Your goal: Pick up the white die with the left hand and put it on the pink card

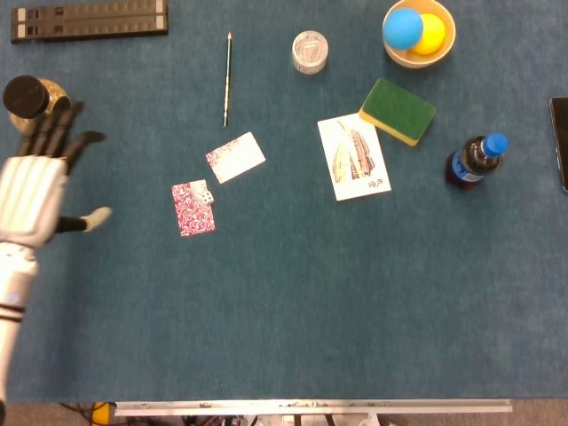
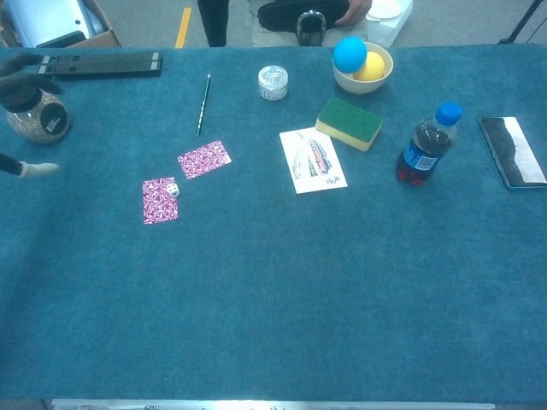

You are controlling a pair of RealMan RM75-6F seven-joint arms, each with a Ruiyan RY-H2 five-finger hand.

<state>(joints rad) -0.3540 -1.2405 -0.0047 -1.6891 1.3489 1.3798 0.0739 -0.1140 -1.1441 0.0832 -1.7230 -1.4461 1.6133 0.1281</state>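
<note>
Blue felt surface (image 1: 293, 302), well spread. Far left corner: a long black tray (image 1: 89, 19), a black-lidded jar (image 1: 35, 108) nearer along the left edge. A pencil (image 1: 227, 78) and a small clear lidded tub (image 1: 309, 51) sit toward the far edge, then a bowl (image 1: 419, 55). Green sponge (image 1: 397, 111) touches the picture card (image 1: 353, 157). Cola bottle (image 1: 474, 160) stands upright toward the right edge, a dark phone (image 1: 559, 131) at that edge. Left of centre, two patterned cards: the pale one (image 1: 235, 157) and the pink card (image 1: 193, 211).

3 cards (image 1: 236, 157), 2 balls (image 1: 404, 27), 1 die (image 1: 205, 196)
</note>
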